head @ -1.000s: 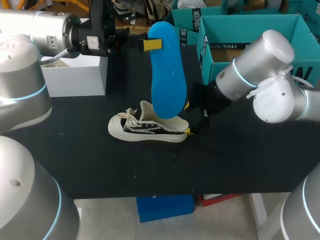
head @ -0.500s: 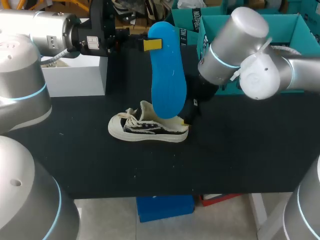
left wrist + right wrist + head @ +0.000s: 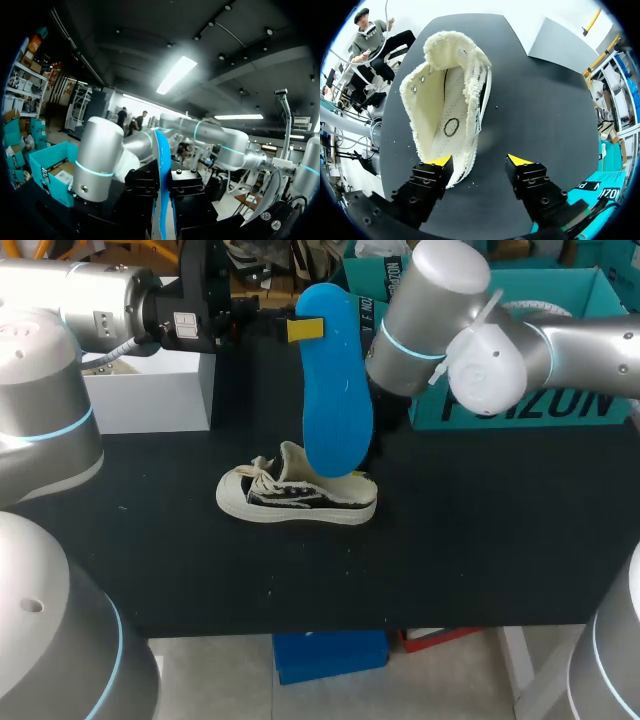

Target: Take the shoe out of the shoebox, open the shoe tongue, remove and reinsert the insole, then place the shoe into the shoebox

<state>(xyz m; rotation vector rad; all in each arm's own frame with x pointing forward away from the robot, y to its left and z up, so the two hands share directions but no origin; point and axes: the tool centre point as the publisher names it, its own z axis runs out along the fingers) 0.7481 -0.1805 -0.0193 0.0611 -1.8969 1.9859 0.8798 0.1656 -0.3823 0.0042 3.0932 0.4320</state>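
On black tabletop (image 3: 480,560): shoe (image 3: 297,498), teal shoebox (image 3: 560,410).

Shoe (image 3: 295,498) is showing rough, frayed off-white cloth; insole (image 3: 338,400) is looking smooth, matt blue; table (image 3: 480,540) is wearing matt black; shoebox (image 3: 530,415) is showing teal cardboard; right arm (image 3: 430,310) is gleaming, smooth silvery metal.

One shoe (image 3: 297,494), one insole (image 3: 335,390), one shoebox (image 3: 540,412)

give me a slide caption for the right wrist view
Right gripper open at the heel of the cream shoe lying on the black table
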